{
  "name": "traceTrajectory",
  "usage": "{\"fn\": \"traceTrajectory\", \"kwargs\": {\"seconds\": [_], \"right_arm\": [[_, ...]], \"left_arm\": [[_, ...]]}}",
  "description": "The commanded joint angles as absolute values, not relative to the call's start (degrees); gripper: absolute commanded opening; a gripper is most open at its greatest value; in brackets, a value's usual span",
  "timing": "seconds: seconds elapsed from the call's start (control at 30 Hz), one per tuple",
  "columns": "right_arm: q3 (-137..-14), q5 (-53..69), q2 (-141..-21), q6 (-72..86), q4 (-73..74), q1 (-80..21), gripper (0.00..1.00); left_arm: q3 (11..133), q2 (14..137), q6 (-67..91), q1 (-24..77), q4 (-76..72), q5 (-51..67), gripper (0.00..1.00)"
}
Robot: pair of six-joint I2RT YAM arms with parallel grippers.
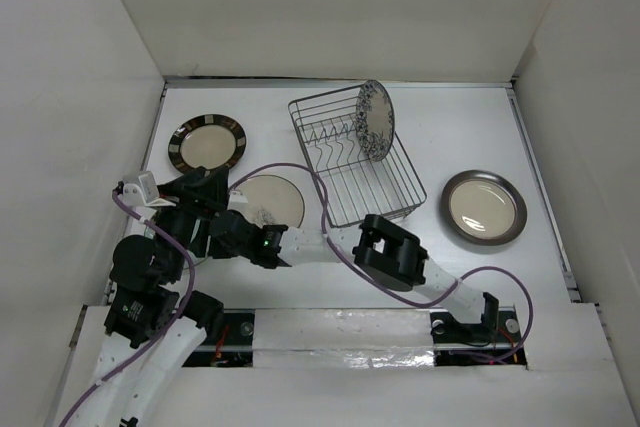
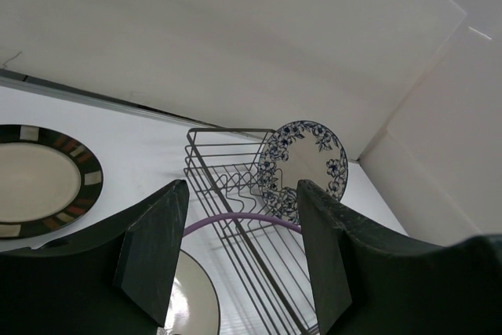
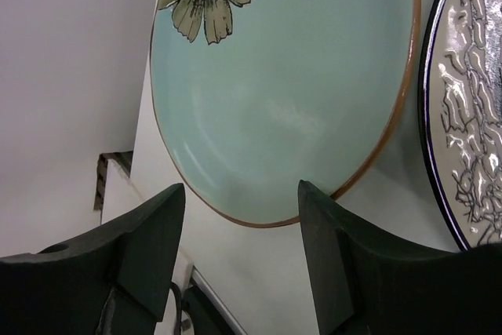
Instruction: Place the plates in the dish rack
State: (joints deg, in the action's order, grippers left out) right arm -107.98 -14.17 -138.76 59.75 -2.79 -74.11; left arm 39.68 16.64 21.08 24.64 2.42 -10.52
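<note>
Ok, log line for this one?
dish rack: blue floral plate upright | left gripper: open | right gripper: open, facing teal plate | on table: striped-rim plate, black-patterned plate, grey-rimmed plate

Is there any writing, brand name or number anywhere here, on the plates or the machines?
No text, number or brand can be read in any view.
The plates carry only patterns: the blue floral plate, the teal plate with a painted flower, the striped plate.

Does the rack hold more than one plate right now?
No, the top view shows only the blue floral plate in the dish rack, standing on edge at its far right end.
</note>
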Motion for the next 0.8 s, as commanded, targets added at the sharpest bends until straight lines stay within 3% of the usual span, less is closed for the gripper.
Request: {"fn": "traceTrajectory", "kwargs": {"seconds": [0.0, 0.27, 0.53, 0.77], "right_arm": [[-109.78, -9.67, -140.36, 60.73, -0.61, -72.95, 0.65], [-113.46, -6.33, -143.26, 60.64, 4.47, -72.42, 0.63], [-97.48, -13.79, -131.85, 60.12, 0.62, -73.56, 0.61], [-100.45, -14.86, -134.28, 58.19, 2.19, -74.09, 0.61]], "left_arm": [[41.57, 16.17, 20.65, 24.43, -0.79, -10.11, 0.54], [41.31, 16.17, 20.39, 24.43, -0.88, -10.28, 0.55], [41.57, 16.70, 20.48, 24.43, -1.14, -8.79, 0.54], [41.31, 16.87, 20.48, 24.43, -1.32, -8.88, 0.55]]}}
